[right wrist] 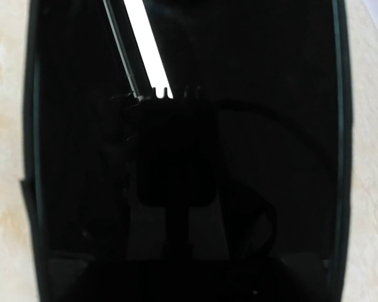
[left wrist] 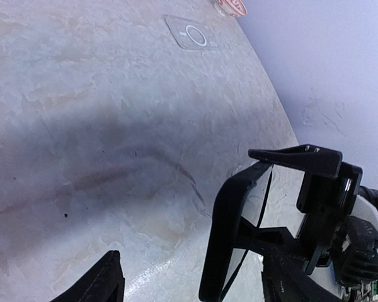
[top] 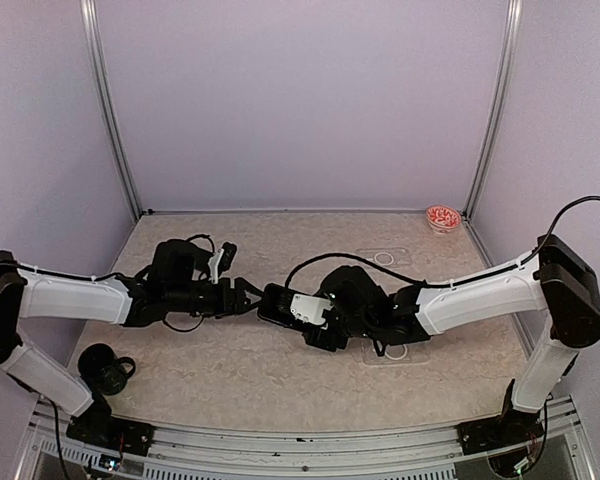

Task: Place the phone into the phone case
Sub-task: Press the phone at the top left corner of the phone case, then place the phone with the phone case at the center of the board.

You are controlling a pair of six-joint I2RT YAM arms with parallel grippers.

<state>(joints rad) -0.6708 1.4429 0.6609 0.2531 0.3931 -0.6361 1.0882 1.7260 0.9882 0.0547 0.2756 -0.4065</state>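
Top cam: phone (top: 277, 304) long axis runs L-R

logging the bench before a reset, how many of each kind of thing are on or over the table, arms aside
phone: 1
clear phone case: 2, one far, one partly under the right arm
red-and-white dish: 1
black round object: 1
total: 5

One phone (top: 276, 304), two clear cases (top: 384, 258), one red dish (top: 442, 218) at one o'clock, one black object (top: 106, 368) at eight o'clock, two arms (top: 75, 297).
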